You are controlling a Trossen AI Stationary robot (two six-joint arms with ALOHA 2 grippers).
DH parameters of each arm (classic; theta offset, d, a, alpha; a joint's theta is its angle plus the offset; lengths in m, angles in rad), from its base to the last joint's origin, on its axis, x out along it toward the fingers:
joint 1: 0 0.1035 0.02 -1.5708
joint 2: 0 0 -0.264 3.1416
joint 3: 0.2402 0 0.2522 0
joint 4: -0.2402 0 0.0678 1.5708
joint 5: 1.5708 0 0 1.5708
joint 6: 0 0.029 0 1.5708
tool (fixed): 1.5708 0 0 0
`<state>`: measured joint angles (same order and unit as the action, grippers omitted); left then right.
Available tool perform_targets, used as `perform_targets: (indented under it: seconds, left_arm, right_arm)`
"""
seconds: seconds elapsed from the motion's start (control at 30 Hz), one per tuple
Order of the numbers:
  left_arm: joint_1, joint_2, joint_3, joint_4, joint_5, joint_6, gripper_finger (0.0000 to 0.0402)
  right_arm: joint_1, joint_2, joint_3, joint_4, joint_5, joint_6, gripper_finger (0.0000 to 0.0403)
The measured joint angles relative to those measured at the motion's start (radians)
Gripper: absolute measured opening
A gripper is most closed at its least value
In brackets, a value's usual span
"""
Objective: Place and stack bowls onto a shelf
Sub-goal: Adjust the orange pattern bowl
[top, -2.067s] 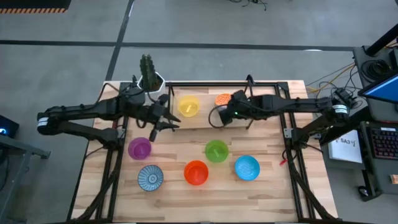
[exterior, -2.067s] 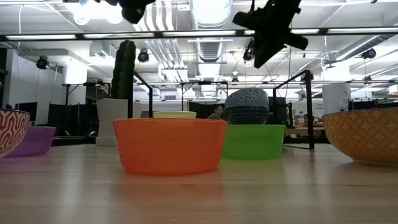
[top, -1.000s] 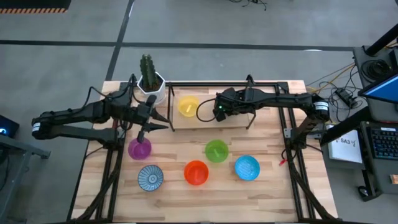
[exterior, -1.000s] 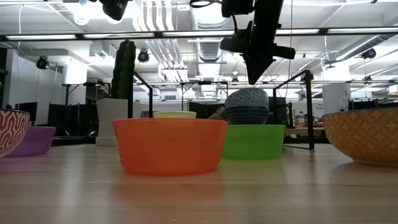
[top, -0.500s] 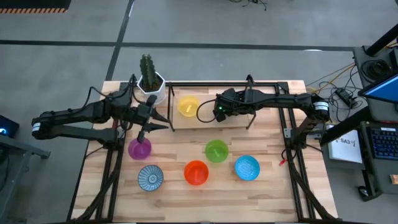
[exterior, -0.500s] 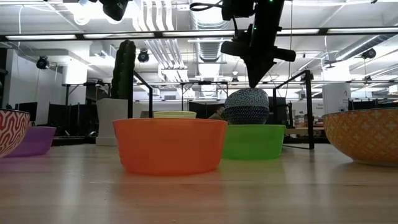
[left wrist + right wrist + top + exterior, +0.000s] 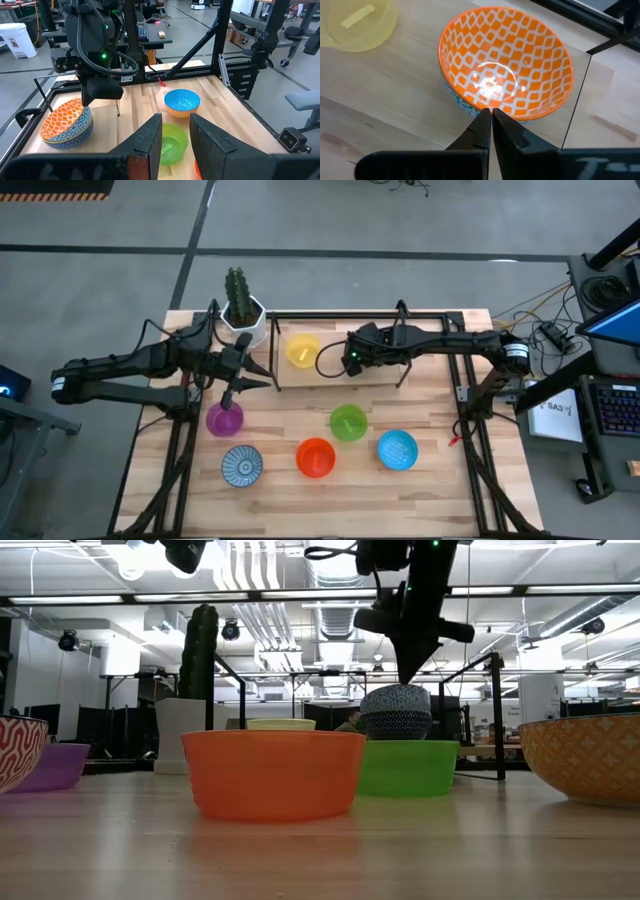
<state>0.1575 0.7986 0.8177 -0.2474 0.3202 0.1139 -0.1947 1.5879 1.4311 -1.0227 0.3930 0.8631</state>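
Note:
A bowl (image 7: 505, 75), orange-latticed inside and blue-patterned outside, sits tilted on the light-wood shelf (image 7: 322, 376) next to a yellow bowl (image 7: 303, 350); in the high view my right arm hides it. My right gripper (image 7: 491, 116) is shut and points down, its tips over that bowl's (image 7: 396, 710) rim. My left gripper (image 7: 250, 388) hovers open above the table, beside the purple bowl (image 7: 225, 419). The green (image 7: 348, 422), orange-red (image 7: 315, 457), blue (image 7: 397, 449) and blue-radial (image 7: 241, 465) bowls stand on the tabletop. My right gripper's shut fingertips (image 7: 484, 116) are at the patterned bowl's rim (image 7: 470, 107), coming from above and pointing down. I cannot tell whether they touch it.
A white pot with a cactus (image 7: 240, 308) stands at the shelf's far left corner. The shelf's black metal frame (image 7: 275, 360) runs close to my left gripper. There is bare wood between the shelf and the row of bowls.
My right gripper has moved toward the table's left over the patterned bowl, turned to point more steeply down, and sunk a little toward the rim. My left gripper earlier drew back toward the left edge, over the purple bowl, and has since kept still.

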Motion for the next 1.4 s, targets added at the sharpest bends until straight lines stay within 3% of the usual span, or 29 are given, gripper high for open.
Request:
perform_targets:
  seconds: [1.4]
  left_arm:
    - [0.0,0.0,-0.001,0.0,0.001,0.0,0.0081]
  right_arm:
    - [0.0,0.0,-0.067,0.073,0.0,0.001,0.0009]
